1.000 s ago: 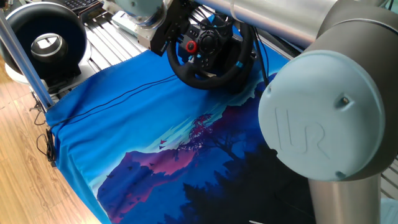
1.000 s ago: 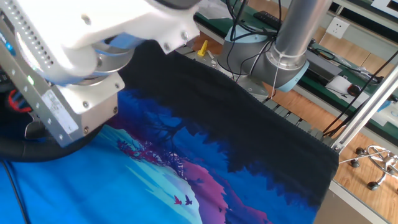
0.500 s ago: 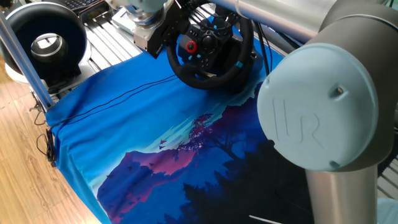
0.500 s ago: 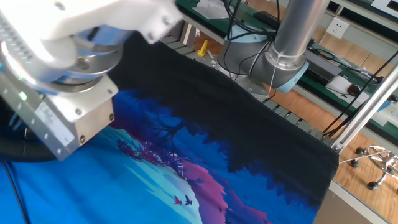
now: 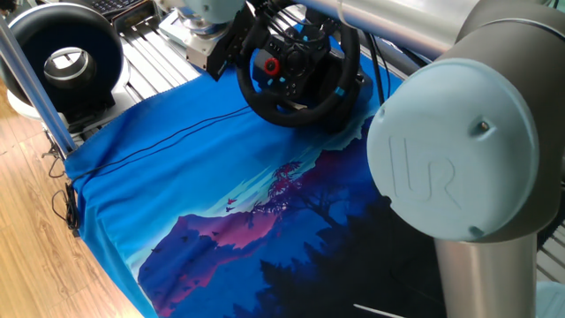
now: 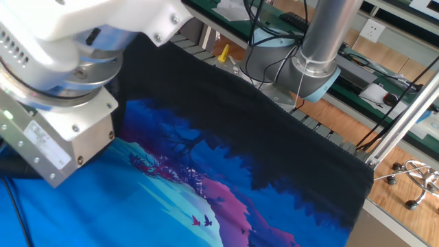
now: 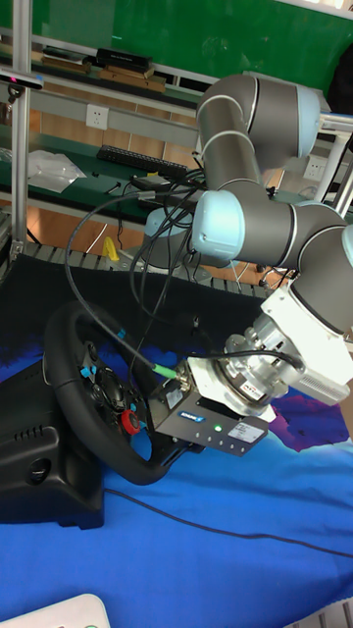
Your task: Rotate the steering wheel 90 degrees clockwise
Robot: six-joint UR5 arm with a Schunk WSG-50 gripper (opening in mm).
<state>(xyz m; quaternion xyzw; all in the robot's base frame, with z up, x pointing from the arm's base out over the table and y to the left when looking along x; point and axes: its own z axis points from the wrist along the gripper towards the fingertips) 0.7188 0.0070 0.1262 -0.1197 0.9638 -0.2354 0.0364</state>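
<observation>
Right now the steering wheel (image 7: 98,397) stands on its black base (image 7: 44,471) at the far edge of the table, on the blue printed cloth (image 5: 203,194), tilted back so its face with the red knob (image 7: 129,422) and small coloured buttons looks toward the arm. The gripper (image 7: 162,427) is pressed in at the lower right of the rim (image 5: 291,113), just beside the hub, but its black fingers show only in part, so I cannot tell whether it is clamped on the rim, wedged behind a spoke, or open. That uncertainty is the main risk: if the hold is only partial, the fingers may slide along the thick rim once the turn loads them and the wheel would stop short of the quarter turn. A second worry is the arc itself; if the wrist moves on a path that does not match the wheel's own circle, it would push sideways on the rim and could shove the base across the cloth, which looks loose enough to bunch. The black cable (image 7: 118,285) looping from the wrist hangs over the upper rim and could snag there as the wrist rotates. The large black ring device (image 5: 62,53) stands well apart and seems out of the way.
</observation>
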